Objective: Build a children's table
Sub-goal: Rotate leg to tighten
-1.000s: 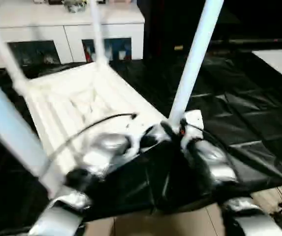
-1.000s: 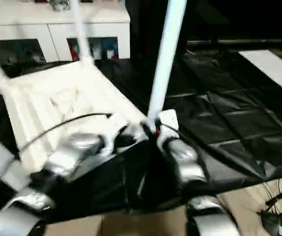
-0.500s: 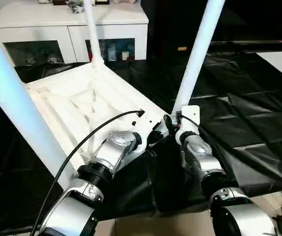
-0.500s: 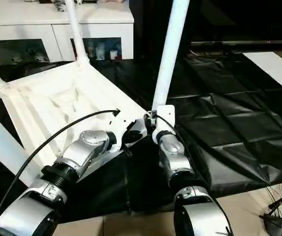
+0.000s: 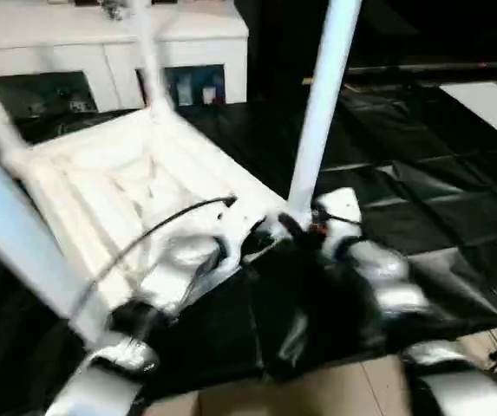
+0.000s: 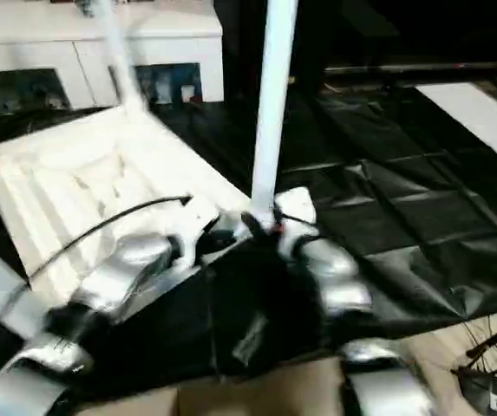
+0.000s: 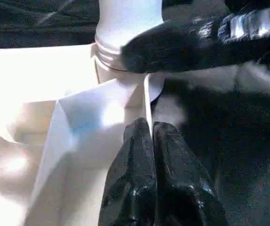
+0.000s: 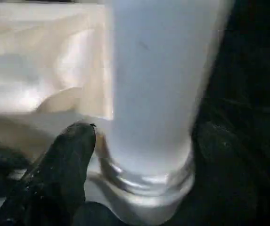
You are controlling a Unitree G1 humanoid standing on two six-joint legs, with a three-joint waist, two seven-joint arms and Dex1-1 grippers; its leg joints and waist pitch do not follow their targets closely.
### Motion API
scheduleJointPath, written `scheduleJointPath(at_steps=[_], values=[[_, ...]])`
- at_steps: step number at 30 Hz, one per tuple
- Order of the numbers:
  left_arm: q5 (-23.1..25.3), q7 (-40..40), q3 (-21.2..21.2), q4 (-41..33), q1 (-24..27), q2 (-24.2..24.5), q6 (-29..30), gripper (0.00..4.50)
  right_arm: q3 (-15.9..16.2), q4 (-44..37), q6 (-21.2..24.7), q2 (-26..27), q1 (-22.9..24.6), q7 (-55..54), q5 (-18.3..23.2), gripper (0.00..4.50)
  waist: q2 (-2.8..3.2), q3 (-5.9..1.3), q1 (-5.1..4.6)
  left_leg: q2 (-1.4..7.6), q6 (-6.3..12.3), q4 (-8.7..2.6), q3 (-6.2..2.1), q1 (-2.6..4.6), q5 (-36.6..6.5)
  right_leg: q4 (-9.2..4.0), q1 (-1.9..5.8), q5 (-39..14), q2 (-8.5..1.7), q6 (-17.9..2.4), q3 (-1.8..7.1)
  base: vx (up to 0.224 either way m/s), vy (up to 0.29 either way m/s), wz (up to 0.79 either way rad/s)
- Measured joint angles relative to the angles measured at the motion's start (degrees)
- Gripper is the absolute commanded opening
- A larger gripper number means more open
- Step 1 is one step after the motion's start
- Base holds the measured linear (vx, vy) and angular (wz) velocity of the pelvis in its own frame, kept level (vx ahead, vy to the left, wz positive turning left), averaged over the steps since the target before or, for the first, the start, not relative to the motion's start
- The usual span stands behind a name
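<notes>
Children's table lies upside down on the black sheet that covers the work table, its legs pointing up. The right tool has its fingers apart on both sides of the near-right leg, at the base where it enters the corner socket. The left tool has its fingers together, pressed on the rim of the top just beside this socket. The step seems to be seating this last leg; next, I think, the leg needs a firm turn or push. A white cabinet with glass doors stands far behind.
</notes>
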Motion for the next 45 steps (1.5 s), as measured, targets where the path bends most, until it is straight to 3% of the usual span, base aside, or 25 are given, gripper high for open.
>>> scheduleJointPath(at_steps=[8, 13, 20, 21, 25, 33, 45], values=[[-3.4, -10.3, 0.0, -4.9, 3.5, 5.6, 0.0, 0.0, 2.7, -6.6, 2.5, -6.4, 4.1, 18.6, 3.2, 3.8, -0.02, 0.06, 0.04, 0.03, 0.0, -0.03, 0.09, 0.03, 0.0, 0.01, -0.07, 0.0, 0.0, 0.0, 0.03, 0.0, 0.0, 0.0], [-4.8, -15.3, 0.0, -7.3, 5.2, 7.7, 0.3, 0.0, 3.8, -7.4, 4.0, -6.9, 4.6, 23.3, 3.4, 3.8, -0.01, 0.13, 0.09, 0.04, -0.01, 0.04, 0.14, 0.01, 0.0, 0.04, -0.19, 0.0, -0.02, -0.1, 0.06, 0.0, 0.0, 0.0], [-5.5, -18.7, -0.7, -10.5, 6.5, 8.8, 1.8, 0.0, 5.4, -8.4, 4.1, -6.9, 4.8, 25.6, 3.3, 3.8, -0.1, 0.19, 0.74, 0.03, 0.36, 0.05, 0.28, -0.2, 0.1, -0.01, -0.39, -0.1, -0.05, -0.2, 0.09, 0.0, 0.0, 0.0], [-5.7, -19.0, -0.9, -10.8, 6.6, 8.9, 2.0, 0.0, 5.6, -8.5, 4.1, -6.9, 4.8, 25.9, 3.3, 3.53, -0.1, 0.19, 0.99, 0.04, 0.4, 0.05, 0.33, -0.2, 0.1, 0.0, -0.42, -0.1, -0.05, -0.2, 0.11, 0.0, 0.0, 0.0], [-5.7, -19.6, -1.3, -11.3, 6.8, 8.9, 2.2, 0.0, 5.7, -8.6, 4.2, -6.9, 4.8, 25.9, 3.2, 3.4, -0.1, 0.19, 1.67, 0.06, 0.43, 0.08, 0.65, -0.17, 0.1, 0.05, -0.45, -0.1, -0.05, -0.2, 0.17, 0.0, 0.0, 0.0], [-5.7, -19.8, -1.3, -11.5, 6.9, 8.9, 2.6, 0.0, 5.7, -8.5, 4.1, -6.9, 4.8, 25.6, 3.1, 2.73, -0.14, 0.21, 1.69, 0.06, 0.43, 0.2, 0.69, -0.15, 0.1, 0.14, -0.44, -0.1, -0.05, -0.2, 0.23, 0.0, 0.0, 0.0], [-5.3, -17.7, -0.9, -11.1, 6.7, 8.2, 3.3, 0.0, 5.1, -7.3, 4.0, -5.4, 4.6, 21.7, 2.8, 2.7, -0.19, 0.18, 1.57, 0.09, 0.54, 0.5, 0.72, -0.09, 0.1, 0.4, -0.42, -0.1, -0.05, -0.2, 0.32, 0.0, 0.0, 0.0]])
